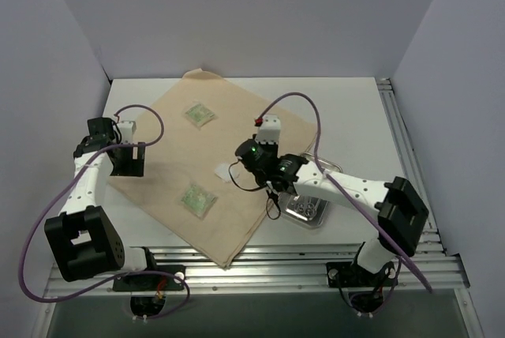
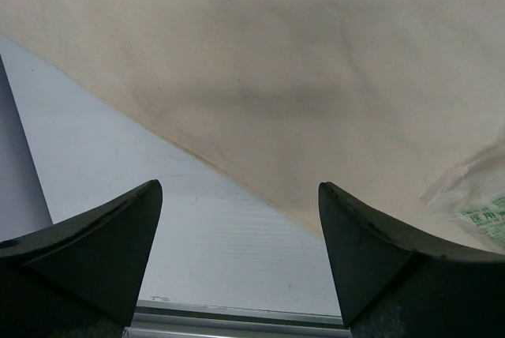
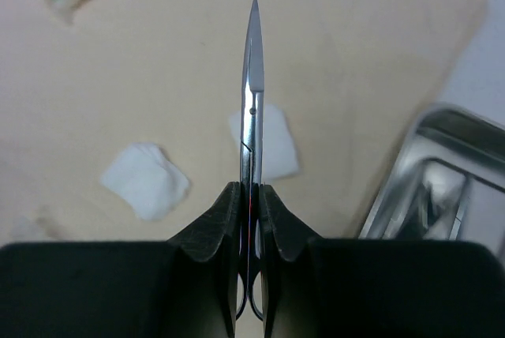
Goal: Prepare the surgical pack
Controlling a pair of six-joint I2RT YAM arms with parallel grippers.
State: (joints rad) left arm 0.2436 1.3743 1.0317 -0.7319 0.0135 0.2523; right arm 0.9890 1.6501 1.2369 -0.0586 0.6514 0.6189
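Note:
The surgical pack lies laid out: a tan cloth spread on the table carries two green packets and white gauze pads. A shiny steel tray stands off the cloth's right edge. My right gripper is shut on metal scissor-like forceps, tips pointing away over the cloth, above one gauze pad, with another to the left. In the top view that gripper hovers mid-cloth. My left gripper stands open and empty over the cloth's left edge.
White table shows beside the cloth, with a metal rail along the near edge. Purple cables loop from both arms. White walls enclose the table on three sides. The tray holds something shiny that I cannot make out.

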